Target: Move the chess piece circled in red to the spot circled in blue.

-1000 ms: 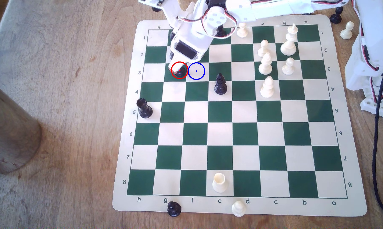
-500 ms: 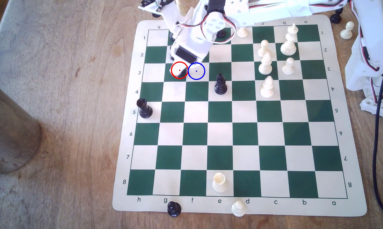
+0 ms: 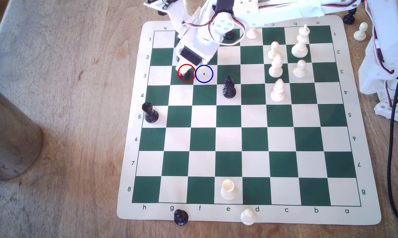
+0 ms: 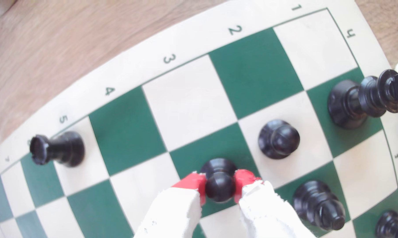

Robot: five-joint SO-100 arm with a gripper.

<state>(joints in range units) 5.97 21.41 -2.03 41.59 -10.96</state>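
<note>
Ext view, L to R: black rook (image 3: 149, 113) at the board's (image 3: 248, 219) left edge, row 5. My gripper (image 3: 184, 73) is clamped on the black pawn (image 3: 186, 77), red pads (image 4: 194, 184) pressing both sides of its ball head. Pawn stands on the dark green sq w/ the red ring. Blue-ringed cream square (image 3: 204, 74) is just beside it on the right, bare. Black bishop (image 3: 229, 88) further right.

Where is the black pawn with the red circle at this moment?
The black pawn stands on a dark green square of row 3, between the gripper's red pads, just left of the blue-ringed square in the exterior view.
</note>
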